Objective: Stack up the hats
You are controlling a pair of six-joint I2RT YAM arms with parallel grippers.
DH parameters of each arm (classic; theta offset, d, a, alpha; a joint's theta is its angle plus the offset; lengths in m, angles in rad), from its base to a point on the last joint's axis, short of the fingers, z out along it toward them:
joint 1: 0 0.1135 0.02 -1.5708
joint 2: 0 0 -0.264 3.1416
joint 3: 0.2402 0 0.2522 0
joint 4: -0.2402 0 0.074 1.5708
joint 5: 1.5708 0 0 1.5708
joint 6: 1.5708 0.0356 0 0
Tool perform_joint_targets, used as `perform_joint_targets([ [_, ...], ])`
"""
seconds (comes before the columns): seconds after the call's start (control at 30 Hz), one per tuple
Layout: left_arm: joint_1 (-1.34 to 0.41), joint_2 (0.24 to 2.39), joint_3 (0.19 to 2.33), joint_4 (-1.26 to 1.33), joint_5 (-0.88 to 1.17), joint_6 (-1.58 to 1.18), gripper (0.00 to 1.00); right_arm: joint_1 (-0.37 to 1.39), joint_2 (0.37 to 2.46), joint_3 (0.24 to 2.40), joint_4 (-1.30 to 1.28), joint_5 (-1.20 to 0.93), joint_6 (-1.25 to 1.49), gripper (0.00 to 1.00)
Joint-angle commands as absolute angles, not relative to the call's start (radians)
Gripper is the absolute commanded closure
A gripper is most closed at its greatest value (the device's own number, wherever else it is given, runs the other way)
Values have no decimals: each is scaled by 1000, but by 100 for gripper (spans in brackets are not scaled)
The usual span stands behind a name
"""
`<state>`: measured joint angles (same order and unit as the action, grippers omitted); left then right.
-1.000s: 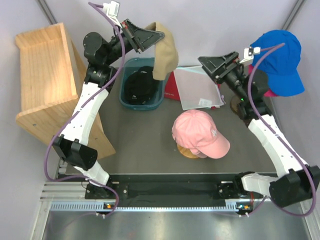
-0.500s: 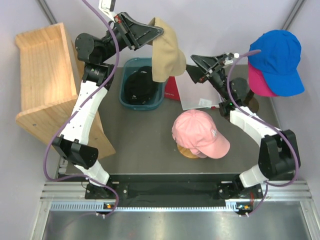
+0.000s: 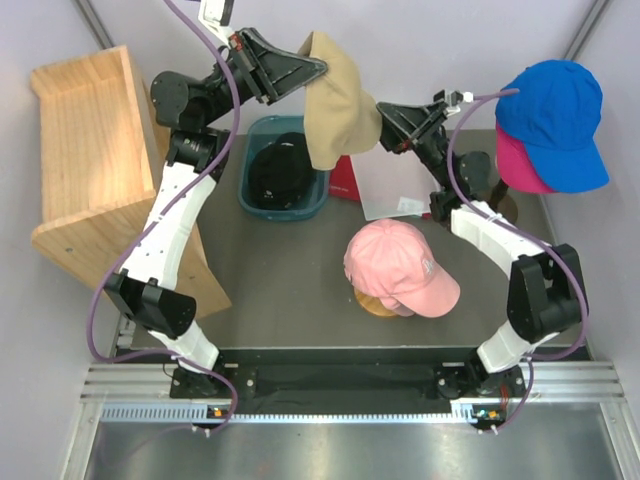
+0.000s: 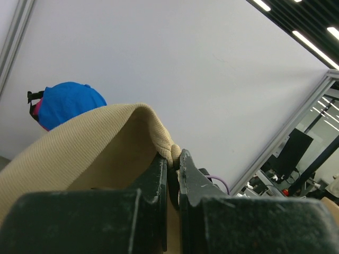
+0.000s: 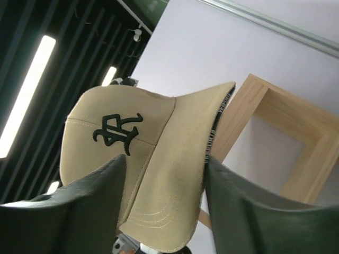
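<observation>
Tan cap: the tan cap point(image 3: 335, 105) hangs in the air above the far side of the desk point(image 3: 290, 280), crown and brim drooping down, over the gap between the teal tub point(image 3: 250, 200) and the clear sheet point(image 3: 395, 180).
Left fingers: the left fingers point(image 4: 190, 180) are pressed together on the cap's rear edge, pinching a fold of fabric; the whole weight hangs from that pinch.
Right fingers: the right fingers point(image 5: 95, 196) are spread, one on either side of the cap's brim end, not visibly clamped on it yet.
Other hats: the blue cap point(image 3: 555, 110) sits over the magenta cap point(image 3: 520, 165) at the far right; the pink cap point(image 3: 400, 265) rests on a stand near the middle; the black cap point(image 3: 283, 170) lies in the tub.
Step in hand: it looks like a second hold on the tan cap — either a handover or a two-sided carry toward a stack.
Doing it well: bring the right fingers in on the stiff brim rather than the soft crown, square to its edge, and confirm the bite before the left side lets go.
Risk: a shallow bite on the brim's curve could slip — the cap would drop toward the tub or the sheet.
</observation>
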<state>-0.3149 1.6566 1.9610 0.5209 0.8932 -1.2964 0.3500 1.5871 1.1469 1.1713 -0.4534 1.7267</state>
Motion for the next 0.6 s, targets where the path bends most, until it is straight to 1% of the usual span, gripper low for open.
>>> perform_joint_targets([
  [0.0, -314, 1612, 1918, 525, 907, -1240, 100, 353, 1572, 1200, 1270, -476, 1747, 62],
  [0.03, -314, 1605, 1910, 487, 907, -1221, 100, 350, 1562, 1195, 1258, -477, 1738, 69],
  [0.07, -314, 1600, 1898, 470, 905, -1186, 100, 350, 1540, 1180, 1241, -482, 1715, 81],
  [0.13, -310, 1591, 1887, 430, 907, -1157, 100, 336, 1514, 1160, 1191, -483, 1694, 92],
  [0.17, -308, 1588, 1876, 417, 907, -1132, 100, 333, 1488, 1137, 1180, -482, 1683, 100],
  [0.23, -293, 1577, 1864, 384, 910, -1103, 100, 316, 1462, 1115, 1149, -483, 1677, 100],
  [0.3, -267, 1566, 1848, 287, 891, -1033, 100, 287, 1410, 1088, 1122, -485, 1674, 100],
  [0.33, -258, 1557, 1850, 229, 868, -996, 100, 270, 1388, 1083, 1050, -491, 1671, 100],
  [0.37, -247, 1555, 1873, 52, 792, -900, 85, 256, 1335, 1095, 979, -506, 1619, 100],
  [0.4, -232, 1554, 1890, -34, 746, -849, 65, 220, 1303, 1113, 891, -517, 1568, 100],
  [0.43, -227, 1554, 1904, -110, 706, -804, 49, 201, 1272, 1144, 592, -522, 1496, 100],
  [0.47, -224, 1555, 1922, -156, 633, -737, 25, 187, 1215, 1252, 402, -503, 1295, 100],
  [0.5, -222, 1554, 1928, -214, 606, -712, 18, 175, 1198, 1319, 236, -470, 1184, 100],
  [0.53, -222, 1554, 1930, -224, 582, -697, 15, 175, 1189, 1386, 59, -363, 1086, 100],
  [0.57, -222, 1555, 1927, -230, 566, -684, 11, 175, 1195, 1507, -198, -315, 942, 100],
])
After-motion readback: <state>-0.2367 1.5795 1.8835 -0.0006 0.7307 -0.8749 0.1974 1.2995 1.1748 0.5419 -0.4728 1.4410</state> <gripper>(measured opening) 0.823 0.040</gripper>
